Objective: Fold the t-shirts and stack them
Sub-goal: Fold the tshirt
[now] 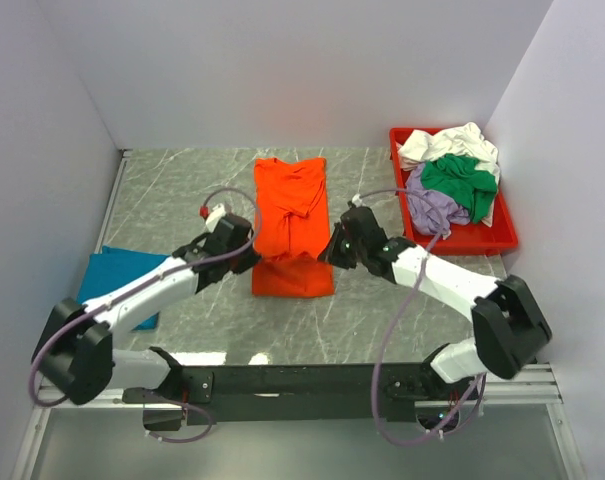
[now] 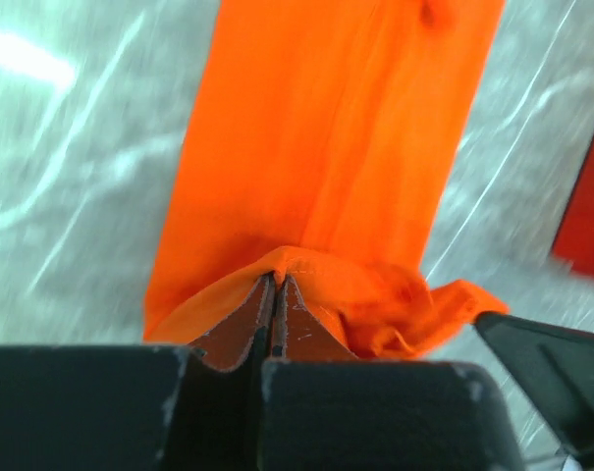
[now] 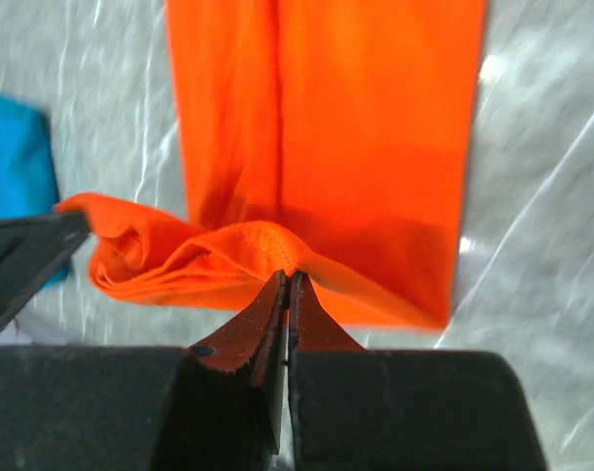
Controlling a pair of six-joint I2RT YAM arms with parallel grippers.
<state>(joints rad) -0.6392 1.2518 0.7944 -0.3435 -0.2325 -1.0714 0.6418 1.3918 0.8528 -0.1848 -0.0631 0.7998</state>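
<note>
A bright orange t-shirt (image 1: 291, 212) lies as a long narrow strip in the middle of the table, its near end lifted and folded. My left gripper (image 1: 248, 240) is shut on the near hem's left side (image 2: 277, 265). My right gripper (image 1: 334, 247) is shut on the hem's right side (image 3: 289, 257). A folded teal-blue t-shirt (image 1: 117, 278) lies at the left, partly under my left arm. White (image 1: 450, 142), green (image 1: 460, 182) and lavender (image 1: 430, 208) t-shirts lie crumpled in the red tray (image 1: 487, 240).
The red tray stands at the back right against the white wall. White walls close in the left, back and right sides. The black arm mount (image 1: 302, 380) runs along the near edge. The grey marbled tabletop (image 1: 182, 190) shows around the orange shirt.
</note>
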